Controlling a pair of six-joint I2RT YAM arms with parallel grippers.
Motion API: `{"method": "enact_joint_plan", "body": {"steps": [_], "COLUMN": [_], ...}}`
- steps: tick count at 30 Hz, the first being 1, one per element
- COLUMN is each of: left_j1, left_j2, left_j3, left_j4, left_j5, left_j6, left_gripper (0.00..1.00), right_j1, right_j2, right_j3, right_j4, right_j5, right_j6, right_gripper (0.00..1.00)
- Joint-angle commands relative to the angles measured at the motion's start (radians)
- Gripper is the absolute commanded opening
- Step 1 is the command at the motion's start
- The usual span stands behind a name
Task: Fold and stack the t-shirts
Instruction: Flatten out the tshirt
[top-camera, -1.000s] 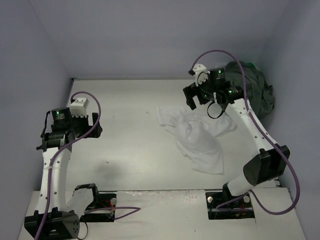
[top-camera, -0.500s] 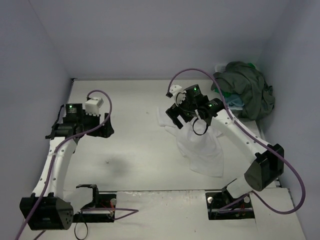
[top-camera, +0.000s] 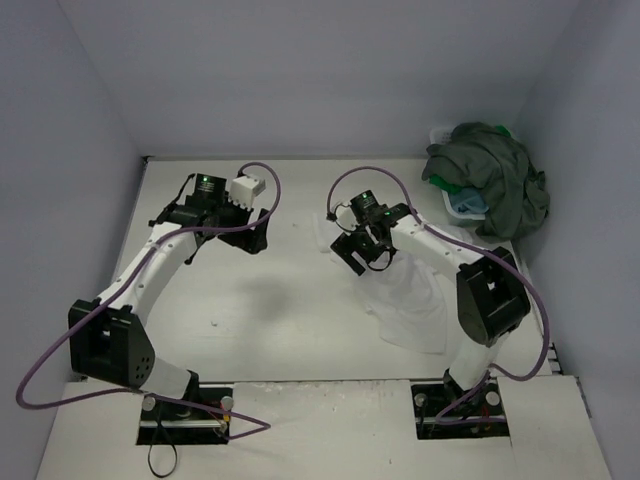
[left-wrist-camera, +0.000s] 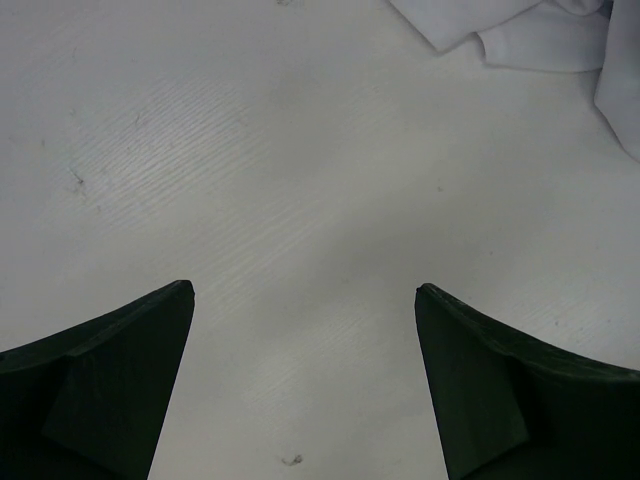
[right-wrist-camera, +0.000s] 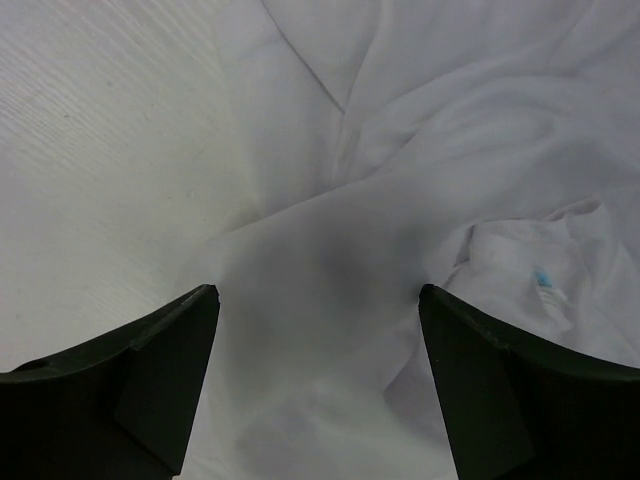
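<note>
Right tool (right-wrist-camera: 315, 292) wide, empty, over crumpled white t-shirt (right-wrist-camera: 400, 150) mid-worktop (top-camera: 250, 310). Left tool (left-wrist-camera: 303, 290) wide, over bare surface, shirt edge just beyond. Risk: pinch takes several layers, fold bunches; left tool misses hem. Far right corner: other t-shirts (top-camera: 495, 185) heaped.

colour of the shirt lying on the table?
The shirt is plain white, shown best in the right wrist view.
</note>
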Motion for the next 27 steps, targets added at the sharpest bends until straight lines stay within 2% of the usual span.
{"method": "enact_joint_plan", "body": {"steps": [1,2,3,6,7,8,13,21,25,27], "left_j1": [-0.018,-0.021,-0.026,-0.028,-0.028,-0.028,-0.028,-0.023,-0.009,-0.003], "left_j2": [0.045,0.057,0.082,0.111,0.111,0.108,0.050,-0.094,-0.148,-0.172], "left_j3": [0.065,0.073,0.094,0.120,0.125,0.120,0.062,-0.082,-0.131,-0.168], "left_j4": [0.108,0.114,0.114,0.100,0.100,0.103,0.126,0.157,0.157,0.163], "left_j5": [0.019,0.019,0.018,0.022,0.022,0.019,0.010,-0.050,-0.070,-0.079], "left_j6": [-0.021,-0.023,-0.024,-0.029,-0.027,-0.027,-0.032,-0.007,0.011,0.016], "left_gripper": [0.86,0.86,0.86,0.86,0.86,0.86,0.86,0.86,0.86,0.86], "right_j1": [0.009,0.009,0.010,0.009,0.009,0.009,0.049,0.252,0.287,0.283], "right_j2": [0.028,0.040,0.060,0.083,0.085,0.086,0.062,0.034,0.037,0.053], "right_j3": [-0.024,-0.030,-0.036,-0.045,-0.045,-0.038,0.039,0.223,0.278,0.312], "right_j4": [0.005,0.005,0.005,0.005,0.005,0.005,0.003,-0.011,-0.011,-0.007], "right_j5": [0.058,0.063,0.073,0.081,0.082,0.079,0.009,-0.204,-0.301,-0.274], "right_j6": [0.011,0.011,0.011,0.017,0.019,0.020,0.002,-0.082,-0.113,-0.101], "right_gripper": [0.76,0.71,0.57,0.28,0.04,0.00,0.00,0.00,0.00,0.01]}}
